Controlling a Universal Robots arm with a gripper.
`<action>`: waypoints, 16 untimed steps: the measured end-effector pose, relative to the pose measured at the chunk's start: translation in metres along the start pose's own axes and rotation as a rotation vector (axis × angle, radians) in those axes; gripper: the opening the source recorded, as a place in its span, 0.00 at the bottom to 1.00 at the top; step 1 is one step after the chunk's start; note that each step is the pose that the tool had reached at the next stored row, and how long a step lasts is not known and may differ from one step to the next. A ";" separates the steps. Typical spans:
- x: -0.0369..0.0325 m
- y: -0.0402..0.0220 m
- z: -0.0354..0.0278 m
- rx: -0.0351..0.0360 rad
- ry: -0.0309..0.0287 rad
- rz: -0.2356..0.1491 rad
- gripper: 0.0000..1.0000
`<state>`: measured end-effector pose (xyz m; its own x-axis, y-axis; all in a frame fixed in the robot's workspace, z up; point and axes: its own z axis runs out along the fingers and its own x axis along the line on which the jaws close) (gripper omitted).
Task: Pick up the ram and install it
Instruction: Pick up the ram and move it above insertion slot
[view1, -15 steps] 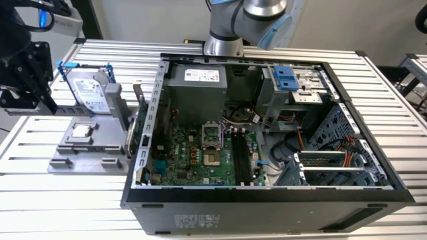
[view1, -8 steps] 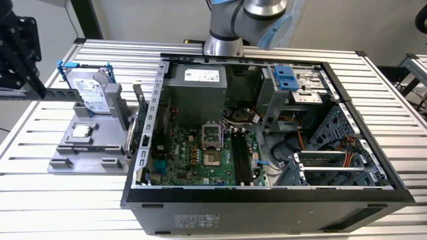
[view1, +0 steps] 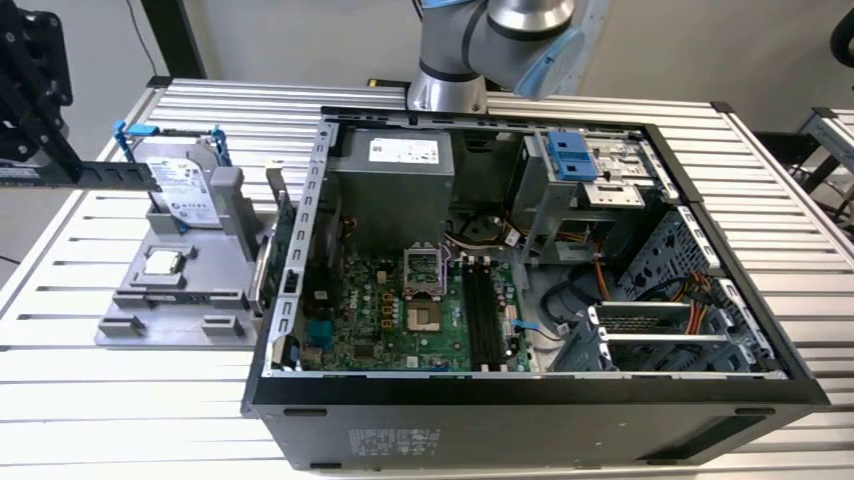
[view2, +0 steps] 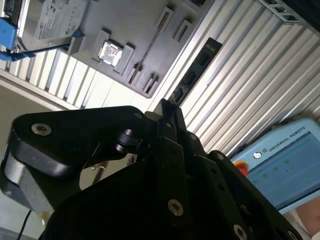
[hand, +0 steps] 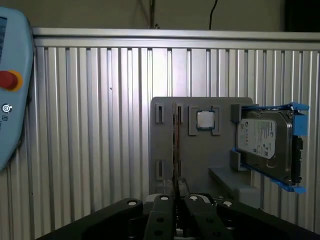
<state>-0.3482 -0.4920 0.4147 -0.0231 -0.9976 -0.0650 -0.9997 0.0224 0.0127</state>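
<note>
The gripper (hand: 178, 189), clenched on the ram (view2: 194, 72), holds it near the grey fixture tray (view1: 174, 295) (hard drive (view1: 184, 190) aboard), well apart from the open case's memory slots (view1: 483, 310): pickup apparently done, installation not yet.

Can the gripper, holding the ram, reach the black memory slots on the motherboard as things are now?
Probably yes. The case lies open, and nothing covers the memory slots; the gripper holds the ram off to the exterior view's left.

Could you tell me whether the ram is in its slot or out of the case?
Out: the gripper holds the ram above the table, outside the case.
</note>
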 end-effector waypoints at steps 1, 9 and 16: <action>0.0000 0.0000 -0.0003 -0.0002 0.0002 0.000 0.00; -0.0004 -0.0130 -0.0003 -0.0002 0.0001 0.000 0.00; -0.0006 -0.0248 -0.0004 -0.0002 0.0000 0.000 0.00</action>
<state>-0.3235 -0.4919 0.4148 -0.0233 -0.9976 -0.0650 -0.9997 0.0225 0.0129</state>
